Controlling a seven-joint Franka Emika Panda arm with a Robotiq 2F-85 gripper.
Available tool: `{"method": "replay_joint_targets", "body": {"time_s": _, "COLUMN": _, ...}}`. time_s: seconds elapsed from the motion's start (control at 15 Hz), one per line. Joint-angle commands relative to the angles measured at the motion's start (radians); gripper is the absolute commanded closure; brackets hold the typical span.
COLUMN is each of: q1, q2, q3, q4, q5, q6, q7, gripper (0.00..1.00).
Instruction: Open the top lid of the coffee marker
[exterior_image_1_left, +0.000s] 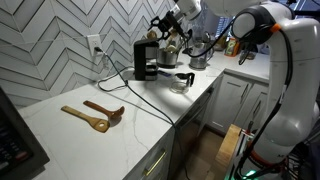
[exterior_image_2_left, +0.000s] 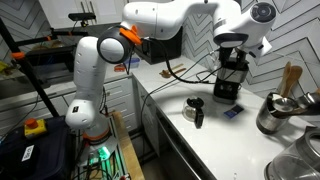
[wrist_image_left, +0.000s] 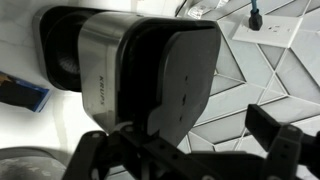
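Your coffee maker (exterior_image_1_left: 146, 58) stands at the back edge of the counter (exterior_image_1_left: 60, 130), close against the chevron-tiled wall (exterior_image_1_left: 50, 40). It is a squat, boxy machine in black plastic with a brushed steel band (wrist_image_left: 100, 60) round its upper body. In the wrist view its lid (wrist_image_left: 185, 65) shows as a smooth, dark slab with rounded corners. You cannot tell from these views whether the lid is raised or lying flat.

The counter is white and glossy. Two wooden spoons (exterior_image_1_left: 95, 115) lie well apart from the machine, toward the near edge. A glass carafe (exterior_image_1_left: 181, 80) sits just beside the machine, toward the counter's front edge.

Your arm (exterior_image_2_left: 160, 18) reaches over the counter from beyond its front edge, white and thick-jointed, with the wrist bent down. The gripper (wrist_image_left: 180, 135) hangs right above the machine's top in both exterior views. Its claw is spread wide, and the dark fingers (wrist_image_left: 95, 150) stand either side of the lid.
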Motion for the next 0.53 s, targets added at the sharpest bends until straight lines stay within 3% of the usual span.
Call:
{"method": "replay_joint_targets", "body": {"time_s": 0.0, "q1": 0.007, "q2": 0.027, "q3": 0.015, "q4": 0.068, "q5": -0.026, "q6": -0.024, "q7": 0.043, "gripper": 0.0}}
{"method": "replay_joint_targets", "body": {"time_s": 0.47, "q1": 0.03, "q2": 0.081, "q3": 0.036, "q4": 0.201, "q5": -0.116, "q6": -0.06, "q7": 0.066, "gripper": 0.0}}
